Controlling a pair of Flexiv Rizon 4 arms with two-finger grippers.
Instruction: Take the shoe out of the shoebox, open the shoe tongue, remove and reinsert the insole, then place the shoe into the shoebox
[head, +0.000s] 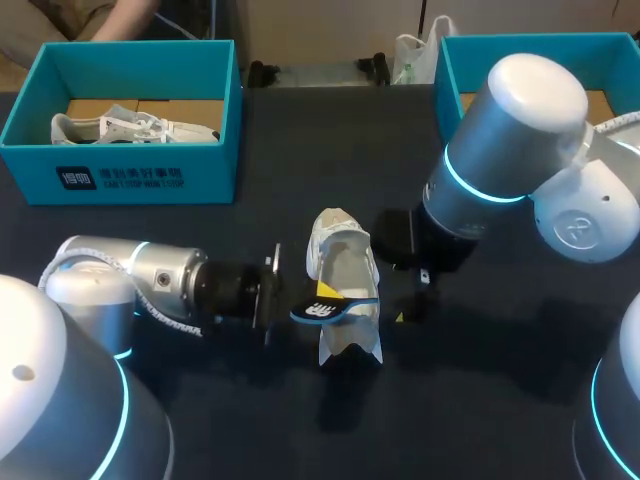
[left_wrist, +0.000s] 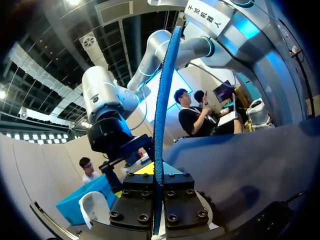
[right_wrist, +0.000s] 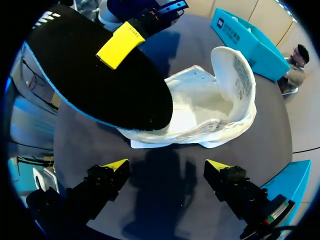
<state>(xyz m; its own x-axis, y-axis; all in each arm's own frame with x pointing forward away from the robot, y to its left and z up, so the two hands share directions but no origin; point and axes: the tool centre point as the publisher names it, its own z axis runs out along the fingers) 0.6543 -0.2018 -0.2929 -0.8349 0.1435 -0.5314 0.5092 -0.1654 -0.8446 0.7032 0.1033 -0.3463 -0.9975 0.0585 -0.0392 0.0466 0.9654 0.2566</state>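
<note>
A white shoe (head: 345, 262) lies on the dark table at the middle, its tongue (right_wrist: 236, 67) folded open. Over its heel end hangs the dark blue insole (head: 334, 308), clear of the shoe's inside. My left gripper (head: 322, 293) is shut on the insole's edge, one yellow fingertip (right_wrist: 119, 45) lying on its black face (right_wrist: 95, 80). In the left wrist view the insole (left_wrist: 161, 115) stands edge-on between the closed fingers (left_wrist: 159, 182). My right gripper (right_wrist: 167, 166) stands open just beside the shoe (right_wrist: 205, 110), nothing between its fingers. In the head view it (head: 408, 305) sits right of the shoe.
A teal shoebox (head: 130, 170) at the back left holds another white shoe (head: 125, 128). A second teal box (head: 470, 50) stands at the back right, partly behind my right arm (head: 500, 150).
</note>
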